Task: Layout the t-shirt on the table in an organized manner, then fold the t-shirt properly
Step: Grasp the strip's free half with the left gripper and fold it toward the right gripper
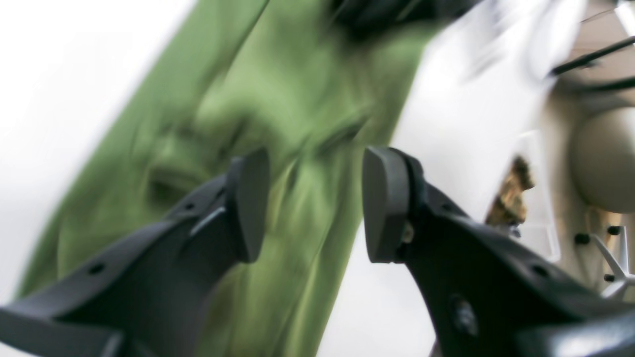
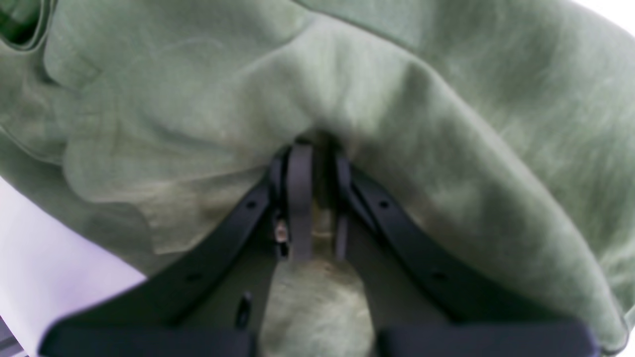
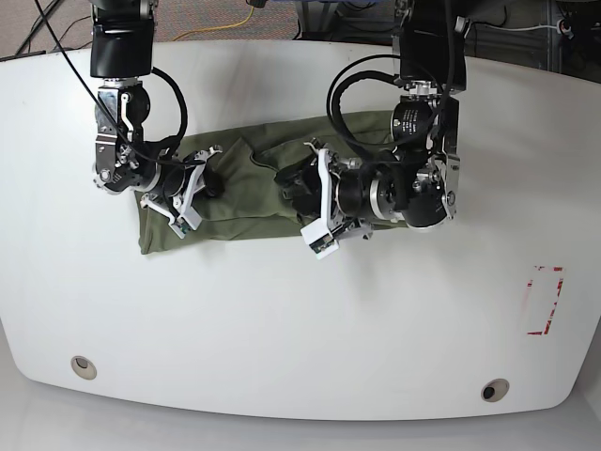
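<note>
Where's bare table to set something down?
The near half of the table is bare, from the t-shirt to the front grommet holes. The far right is also bare, above the red tape rectangle. The centre is crowded: both arms are over the shirt.

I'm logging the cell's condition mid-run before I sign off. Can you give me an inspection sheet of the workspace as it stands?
Surface: glossy white table, two grommet holes near the front edge, red tape rectangle at one side.
Job's things: olive t-shirt bunched and wrinkled in a strip mid-table, not laid flat.
Clutter: nothing seen.
Grippers: right gripper shut on a fold of the t-shirt; left gripper open above the cloth, fingers apart and holding nothing; that view is motion-blurred.
Cables: black cables looped along both arms; a yellow cable on the floor behind.
Surroundings: floor and dark equipment beyond the far edge, too cropped to identify.
</note>
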You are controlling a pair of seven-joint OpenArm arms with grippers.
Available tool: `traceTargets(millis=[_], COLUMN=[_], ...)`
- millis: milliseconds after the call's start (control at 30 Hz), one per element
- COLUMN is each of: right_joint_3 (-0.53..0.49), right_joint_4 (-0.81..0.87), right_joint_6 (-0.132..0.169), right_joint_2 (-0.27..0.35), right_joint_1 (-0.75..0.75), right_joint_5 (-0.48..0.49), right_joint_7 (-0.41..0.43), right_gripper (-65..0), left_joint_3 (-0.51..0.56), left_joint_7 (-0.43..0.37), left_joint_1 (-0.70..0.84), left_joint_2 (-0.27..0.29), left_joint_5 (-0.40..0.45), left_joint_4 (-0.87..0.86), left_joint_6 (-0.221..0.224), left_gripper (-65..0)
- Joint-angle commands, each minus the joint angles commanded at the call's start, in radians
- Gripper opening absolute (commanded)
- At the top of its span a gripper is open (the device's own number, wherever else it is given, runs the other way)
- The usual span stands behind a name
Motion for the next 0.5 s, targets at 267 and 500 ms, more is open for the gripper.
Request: traceTargets(millis=[267, 500], right_joint_3=[0.002, 0.0], right_joint_4=[0.0, 0.0], right_joint_6=[0.0, 0.0], right_joint_2=[-0.002, -0.002], right_joint_1=[0.0, 0.0], right_joint_5=[0.0, 0.0], right_joint_7=[0.0, 0.0], right_gripper=[-59.3, -59.3], left_joint_3=[-0.1, -0.137], left_joint_7=[0.0, -0.021], left_joint_1=[-0.038, -0.034], left_joint_2=[-0.089, -0.124], left_joint_5=[0.095, 0.092], left_joint_4=[-0.012, -0.13], left_joint_6=[0.0, 0.0], left_gripper=[-31.7, -25.0])
